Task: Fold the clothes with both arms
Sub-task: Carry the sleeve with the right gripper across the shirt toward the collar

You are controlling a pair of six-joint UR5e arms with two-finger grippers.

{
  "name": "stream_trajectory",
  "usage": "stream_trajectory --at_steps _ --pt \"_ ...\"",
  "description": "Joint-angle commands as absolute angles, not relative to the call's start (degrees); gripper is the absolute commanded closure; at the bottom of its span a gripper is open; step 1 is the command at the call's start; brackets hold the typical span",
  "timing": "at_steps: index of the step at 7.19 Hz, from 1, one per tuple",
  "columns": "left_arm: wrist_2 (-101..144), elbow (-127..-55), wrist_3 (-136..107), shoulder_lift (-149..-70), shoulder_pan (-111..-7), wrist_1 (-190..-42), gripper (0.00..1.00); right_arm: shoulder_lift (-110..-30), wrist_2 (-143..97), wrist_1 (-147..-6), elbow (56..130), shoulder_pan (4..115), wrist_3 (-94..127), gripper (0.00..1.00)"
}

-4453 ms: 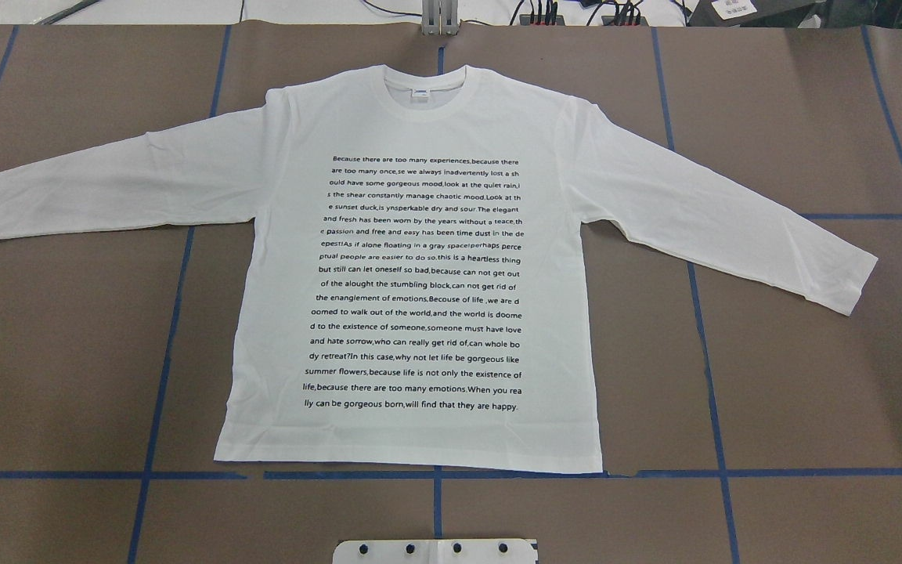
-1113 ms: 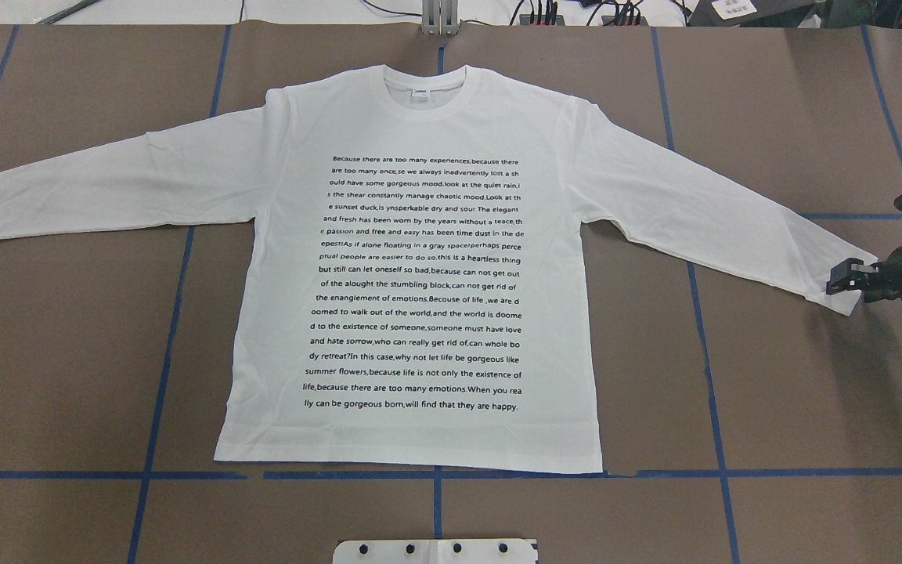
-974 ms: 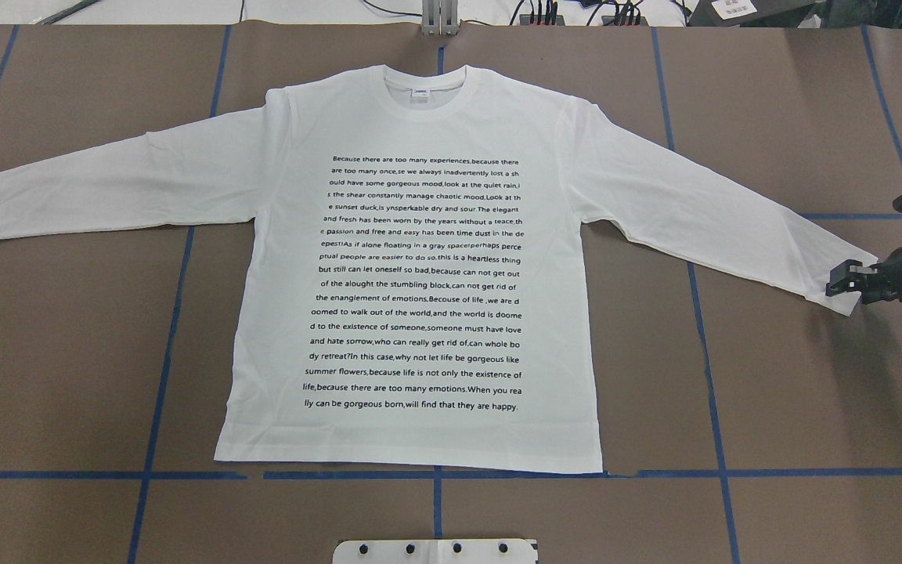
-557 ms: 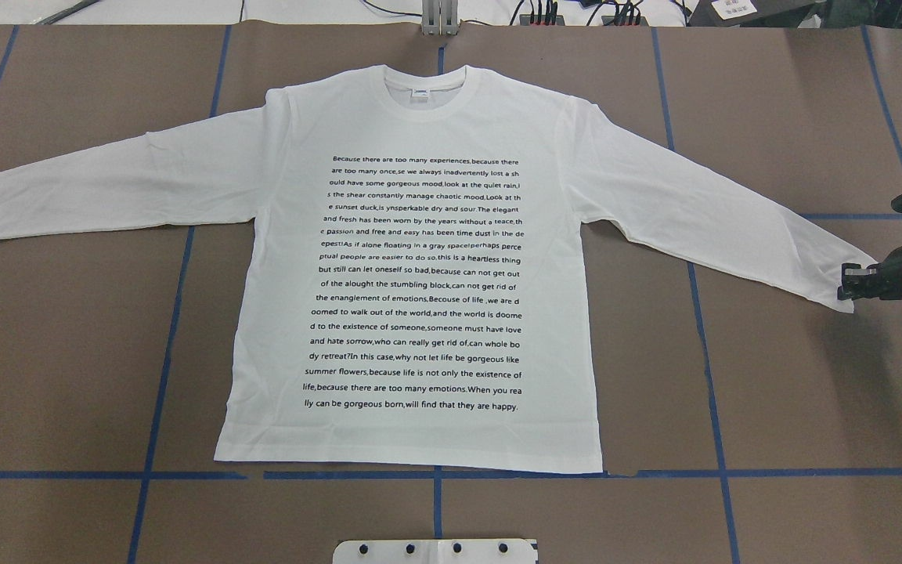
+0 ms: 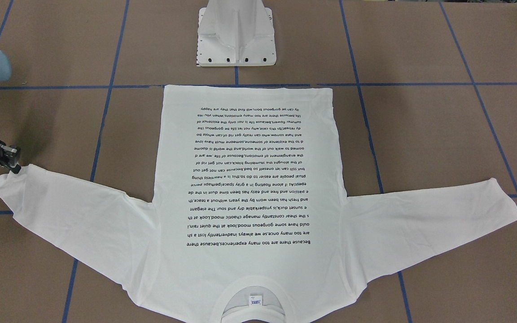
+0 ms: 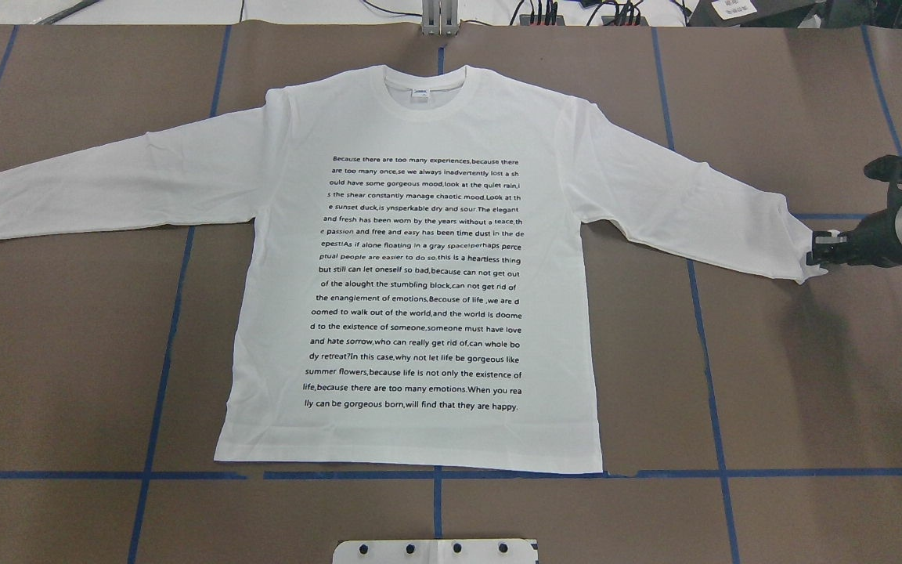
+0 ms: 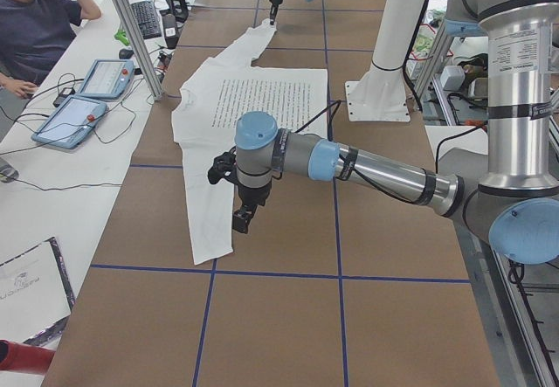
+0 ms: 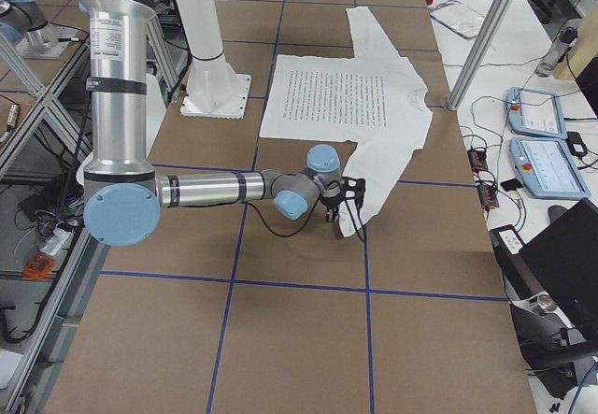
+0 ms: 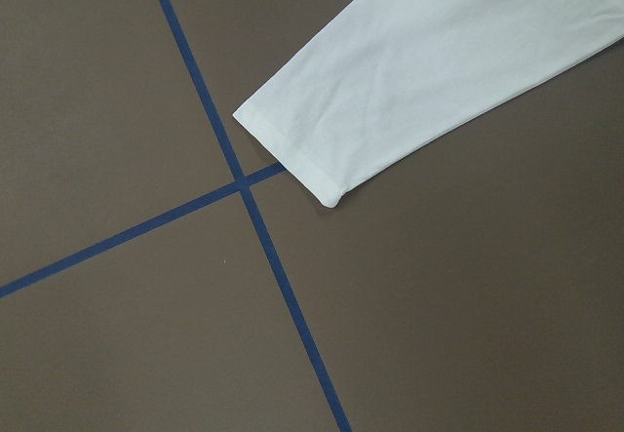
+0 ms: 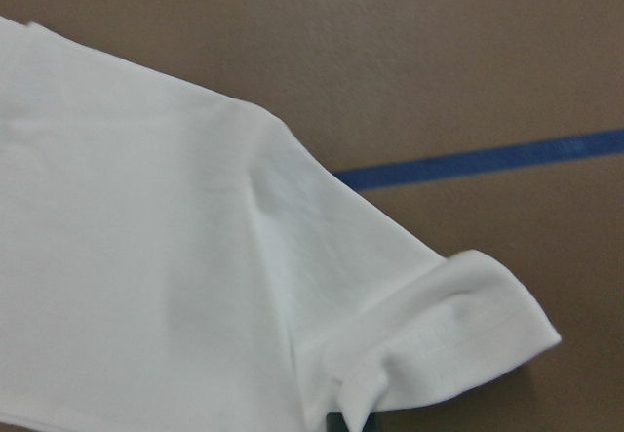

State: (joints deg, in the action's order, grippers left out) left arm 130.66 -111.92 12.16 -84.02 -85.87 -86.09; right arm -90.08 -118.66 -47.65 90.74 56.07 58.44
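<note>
The right hand was pinched shut on the cuff of the right sleeve, and the hem there curled up in a bunch off the brown bench. From that grip the sleeve ran back, slightly rumpled, to the white T-shirt, which lay flat, print side up. Its collar pointed away from the robot's white pedestal. The left hand hung above the bench near the other cuff. Its fingers were spread. That cuff lay flat at a crossing of blue tape lines.
</note>
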Motion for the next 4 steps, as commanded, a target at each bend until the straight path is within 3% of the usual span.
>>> stream_trajectory --at_steps 1,4 --pt "130.69 -111.97 12.13 -84.02 -85.96 -86.04 0.0 -80.03 -117.33 -49.03 90.26 56.07 58.45 1.0" --pt "130.61 -112.23 12.22 -84.02 -86.4 -86.04 0.0 -62.47 -114.72 -59.81 88.78 55.55 60.28 1.0"
